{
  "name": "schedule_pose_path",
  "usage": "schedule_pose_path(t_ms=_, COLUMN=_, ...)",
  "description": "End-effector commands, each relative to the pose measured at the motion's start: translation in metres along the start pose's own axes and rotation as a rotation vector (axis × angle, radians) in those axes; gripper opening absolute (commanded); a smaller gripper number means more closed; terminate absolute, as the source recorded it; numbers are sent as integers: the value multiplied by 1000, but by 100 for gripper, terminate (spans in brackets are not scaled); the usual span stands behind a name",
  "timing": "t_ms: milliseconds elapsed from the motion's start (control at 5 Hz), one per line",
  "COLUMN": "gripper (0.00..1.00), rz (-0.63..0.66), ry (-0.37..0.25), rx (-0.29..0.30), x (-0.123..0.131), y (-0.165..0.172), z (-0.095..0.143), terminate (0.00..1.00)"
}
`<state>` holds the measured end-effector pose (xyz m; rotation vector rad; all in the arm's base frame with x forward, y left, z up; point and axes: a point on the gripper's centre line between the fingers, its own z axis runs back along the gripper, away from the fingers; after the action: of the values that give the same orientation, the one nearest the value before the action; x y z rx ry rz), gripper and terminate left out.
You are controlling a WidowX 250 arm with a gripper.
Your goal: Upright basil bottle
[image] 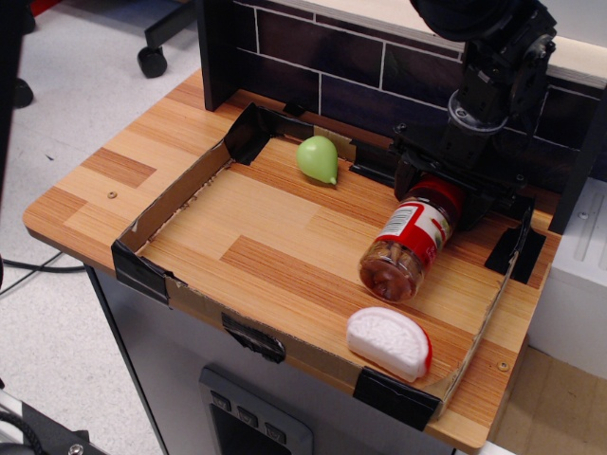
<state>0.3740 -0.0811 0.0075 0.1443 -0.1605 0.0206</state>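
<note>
The basil bottle is a clear jar with a red lid, a red-and-white label and brownish contents. It is on its side, lid end away at the back right, base end toward the front. My black gripper is shut on its red lid end, with a finger on each side of the lid. I cannot tell if the base touches the wooden surface.
A low cardboard wall with black tape corners fences the wooden table area. A green pear-shaped toy lies at the back. A white half-round piece with a red edge lies at the front right. A dark brick-pattern backdrop stands behind.
</note>
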Motion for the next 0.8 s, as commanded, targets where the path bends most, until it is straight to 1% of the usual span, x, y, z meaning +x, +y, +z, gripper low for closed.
schedule_pose_path(t_ms=0, gripper=0, rz=32, ry=-148, rx=-67, x=18, y=15, z=73, terminate=0)
schedule_pose_path(t_ms=200, gripper=0, rz=29, ry=-188, rx=-82, x=16, y=20, z=92, terminate=0)
schedule_pose_path(t_ms=400, gripper=0, rz=2, ry=-213, rx=-110, x=9, y=23, z=106, terminate=0)
schedule_pose_path(t_ms=600, gripper=0, rz=-18, ry=-283, rx=-104, x=3, y=25, z=105, terminate=0)
